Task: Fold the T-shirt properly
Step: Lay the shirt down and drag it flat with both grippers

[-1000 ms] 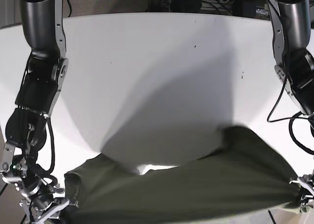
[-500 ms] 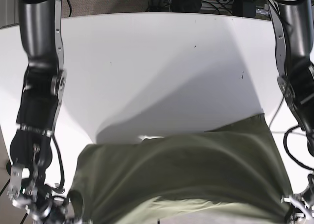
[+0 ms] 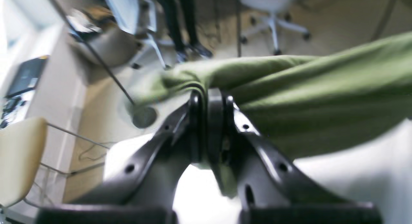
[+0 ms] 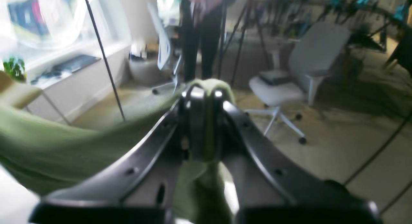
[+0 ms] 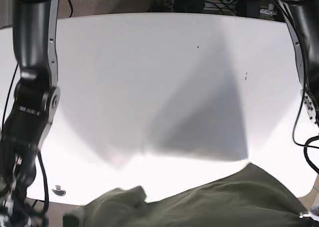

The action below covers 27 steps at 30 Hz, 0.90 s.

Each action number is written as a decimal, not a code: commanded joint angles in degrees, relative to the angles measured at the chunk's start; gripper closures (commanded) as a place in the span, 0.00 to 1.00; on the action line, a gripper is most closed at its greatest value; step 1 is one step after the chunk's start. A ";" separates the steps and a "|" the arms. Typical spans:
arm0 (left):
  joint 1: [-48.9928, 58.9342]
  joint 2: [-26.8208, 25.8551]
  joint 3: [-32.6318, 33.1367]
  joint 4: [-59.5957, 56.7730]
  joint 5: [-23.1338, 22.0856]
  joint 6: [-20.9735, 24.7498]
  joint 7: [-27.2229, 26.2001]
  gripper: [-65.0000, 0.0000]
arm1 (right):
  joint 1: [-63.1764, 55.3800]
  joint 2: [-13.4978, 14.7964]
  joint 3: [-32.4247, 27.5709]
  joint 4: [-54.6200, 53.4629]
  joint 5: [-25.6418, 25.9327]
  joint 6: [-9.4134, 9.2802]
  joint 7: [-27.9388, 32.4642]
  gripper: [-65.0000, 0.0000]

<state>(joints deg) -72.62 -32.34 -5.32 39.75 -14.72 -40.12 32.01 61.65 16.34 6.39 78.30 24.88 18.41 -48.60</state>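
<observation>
One olive-green cotton T-shirt point(image 5: 219, 199) hangs between two claws: left claw point(image 3: 209, 98) and right claw point(image 4: 201, 95) each clamped on fabric, above one white table point(image 5: 149, 77).

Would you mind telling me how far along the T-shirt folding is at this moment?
Done: both corners are gripped. The left gripper and right gripper are each shut on the green T-shirt. In hand: the shirt is held stretched between them at the near edge of the white table. Left: laying it flat and every fold; none is visible.
</observation>
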 commanded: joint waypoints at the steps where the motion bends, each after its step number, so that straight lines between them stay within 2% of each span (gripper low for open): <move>1: 1.28 -2.34 -1.58 4.78 -2.47 0.12 -0.49 1.00 | -4.72 0.15 2.00 4.99 0.04 0.00 -1.29 0.97; 4: 13.76 -2.87 -5.45 13.66 -5.28 0.12 1.79 1.00 | -16.86 -0.21 5.08 12.73 0.13 0.00 -2.08 0.97; 6: 25.37 -2.87 -11.95 21.66 -6.86 0.12 4.52 1.00 | -25.82 -0.73 6.40 18.71 0.13 -0.17 -2.79 0.97; 10: 42.42 -1.82 -21.53 34.49 -7.04 0.12 8.83 1.00 | -40.07 -2.84 10.18 25.92 0.13 -0.08 -2.87 0.97; 12: 51.56 0.65 -27.25 41.53 -7.04 0.12 10.50 1.00 | -48.42 -3.20 10.44 30.66 0.21 -0.08 -2.87 0.97; 17: 68.88 7.68 -38.33 54.01 -6.69 0.12 16.47 1.00 | -65.38 -6.45 12.90 35.94 1.01 0.00 -2.79 0.97; 20: 75.83 9.08 -41.67 55.07 -6.60 0.12 16.74 1.00 | -72.07 -6.27 15.98 35.76 5.67 0.00 -2.79 0.97; 27: 81.54 9.61 -42.02 51.81 -6.60 0.12 16.65 1.00 | -81.91 -6.18 15.72 35.59 6.37 0.00 -2.79 0.97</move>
<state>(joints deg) 9.37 -21.26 -46.72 90.65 -21.08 -40.53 49.93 -20.67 9.41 21.85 112.86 31.31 18.41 -52.77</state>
